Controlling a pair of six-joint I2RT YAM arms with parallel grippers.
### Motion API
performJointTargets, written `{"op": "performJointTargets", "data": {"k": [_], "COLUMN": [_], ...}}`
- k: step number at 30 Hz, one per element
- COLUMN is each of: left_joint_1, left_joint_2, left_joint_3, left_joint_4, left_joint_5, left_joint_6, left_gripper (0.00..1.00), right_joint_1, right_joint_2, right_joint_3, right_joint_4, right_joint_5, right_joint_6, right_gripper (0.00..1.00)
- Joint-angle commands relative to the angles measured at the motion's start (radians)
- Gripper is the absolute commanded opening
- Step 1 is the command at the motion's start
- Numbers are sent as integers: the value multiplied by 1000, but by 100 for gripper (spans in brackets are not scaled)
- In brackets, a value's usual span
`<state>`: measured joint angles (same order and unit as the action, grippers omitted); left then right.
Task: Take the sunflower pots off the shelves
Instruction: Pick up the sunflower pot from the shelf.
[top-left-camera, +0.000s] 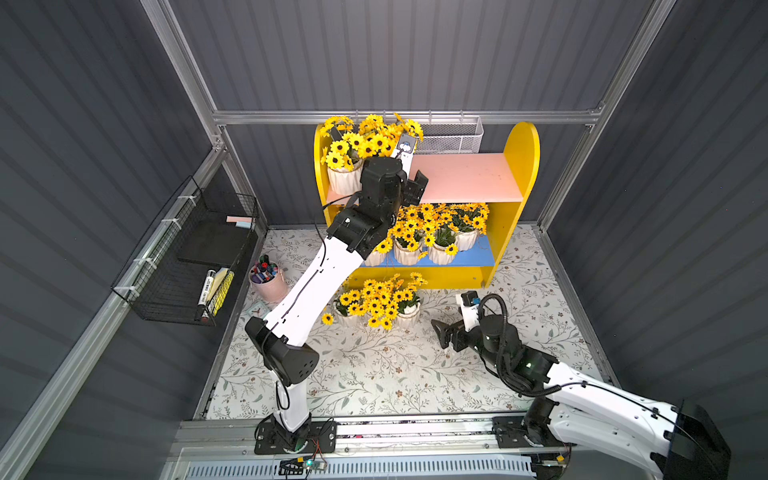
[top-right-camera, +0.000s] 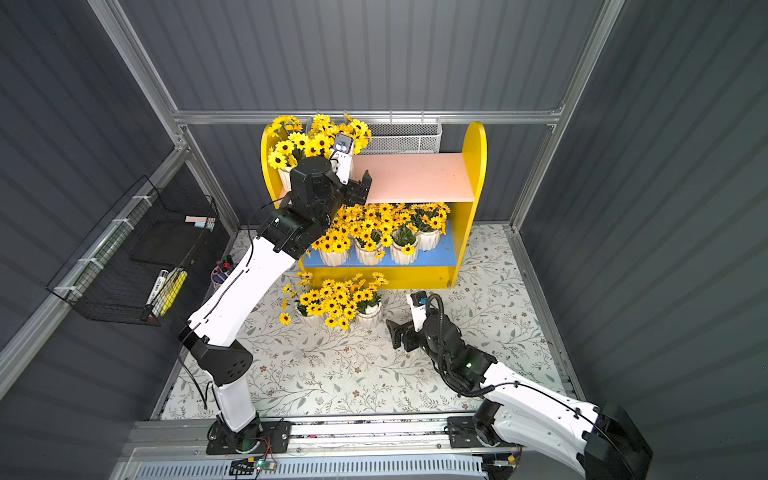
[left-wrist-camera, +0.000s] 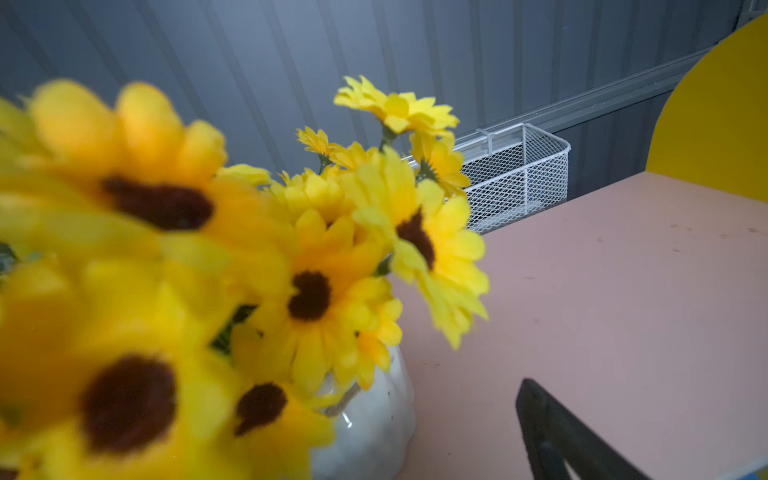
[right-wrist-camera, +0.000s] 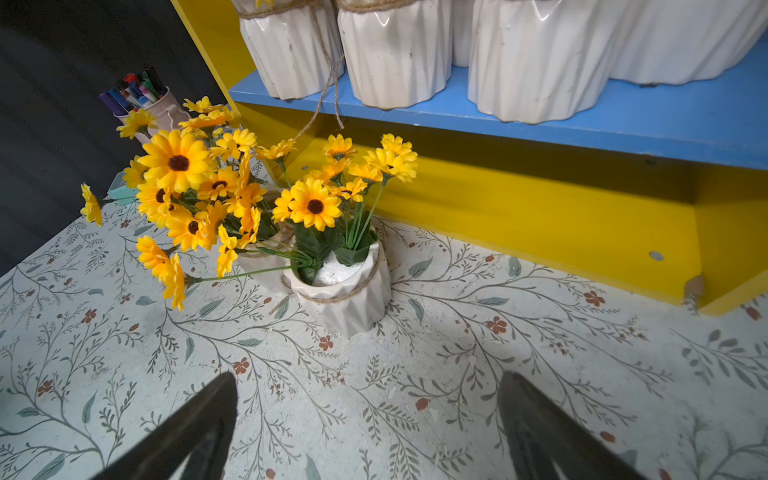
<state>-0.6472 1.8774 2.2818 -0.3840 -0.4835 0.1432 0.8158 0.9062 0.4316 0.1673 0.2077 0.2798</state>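
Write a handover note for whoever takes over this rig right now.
Left gripper: open, at the pink upper board, beside the pots there.
Right gripper: open, empty, low over the table.
Done: at least two sunflower pots stand on the table in front of the shelves.
To do: the cluster on the upper board, and at least four more pots on the blue lower board.

A pink cup of markers stands on the floral surface, near a black wire rack on the wall. A white mesh basket hangs at the back.
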Motion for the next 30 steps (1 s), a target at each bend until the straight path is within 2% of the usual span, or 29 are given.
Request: {"op": "performJointTargets", "data": {"k": [1, 7, 12, 30], "left_joint_1": [14, 47, 107, 114], "left_joint_2": [22, 38, 60, 78], "left_joint_3": [68, 95, 129, 145], "left_joint_4": [-54, -98, -146, -138], "left_joint_5": [-15, 16, 139, 407], "left_joint_6": [-4, -38, -108, -77], "left_gripper": [99, 100, 99, 99], "right_joint_1": [-4, -6, -6, -9], "right_joint_2": [-21, -35, -32, 0], "right_joint_3": [-15, -19, -19, -13], "right_joint_4": [0, -4, -5, 6], "right_joint_5": [-6, -6, -11, -24], "right_joint_6": [-1, -2, -1, -1], "right_gripper": [99, 99, 99, 99]}}
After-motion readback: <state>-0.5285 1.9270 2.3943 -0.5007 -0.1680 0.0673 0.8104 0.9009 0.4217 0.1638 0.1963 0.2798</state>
